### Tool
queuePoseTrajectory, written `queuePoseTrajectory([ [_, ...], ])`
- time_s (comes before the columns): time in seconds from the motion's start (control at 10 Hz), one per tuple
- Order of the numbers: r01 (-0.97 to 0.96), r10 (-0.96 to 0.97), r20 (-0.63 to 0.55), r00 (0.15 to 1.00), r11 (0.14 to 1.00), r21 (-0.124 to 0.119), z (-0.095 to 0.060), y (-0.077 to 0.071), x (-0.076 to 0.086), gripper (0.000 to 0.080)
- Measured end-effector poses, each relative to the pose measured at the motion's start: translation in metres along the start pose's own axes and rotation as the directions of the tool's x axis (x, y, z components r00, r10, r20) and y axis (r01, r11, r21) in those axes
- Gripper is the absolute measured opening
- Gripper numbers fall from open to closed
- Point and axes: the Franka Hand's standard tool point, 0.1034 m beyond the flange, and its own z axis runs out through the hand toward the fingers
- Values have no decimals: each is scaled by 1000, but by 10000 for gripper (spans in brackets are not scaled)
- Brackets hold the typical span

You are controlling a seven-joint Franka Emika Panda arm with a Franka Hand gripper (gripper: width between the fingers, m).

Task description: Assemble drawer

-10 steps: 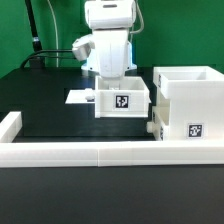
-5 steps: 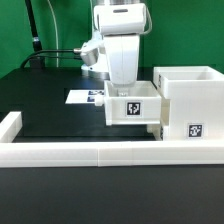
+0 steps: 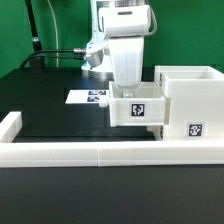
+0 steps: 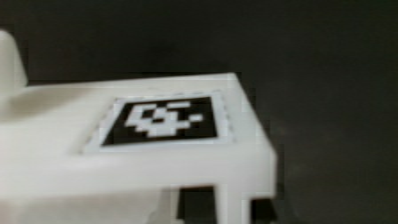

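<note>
Taking the casing (image 3: 187,105) as landmark: the marker board (image 3: 87,97) lay well to the exterior view's left of it. Nearer, the gripper (image 3: 128,88) reached down into a small tray (image 3: 137,110) touching the casing's side, probably aligning it for insertion; whether the fingers clenched the tray wall, I could not tell. Only square tags showed, no readable writing.
</note>
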Motion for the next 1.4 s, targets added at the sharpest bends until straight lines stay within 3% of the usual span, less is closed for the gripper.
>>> queuePoseTrajectory([
  [1.4, -4, 4, -3, 1000, 1000, -4, 4, -5, 9, 41],
])
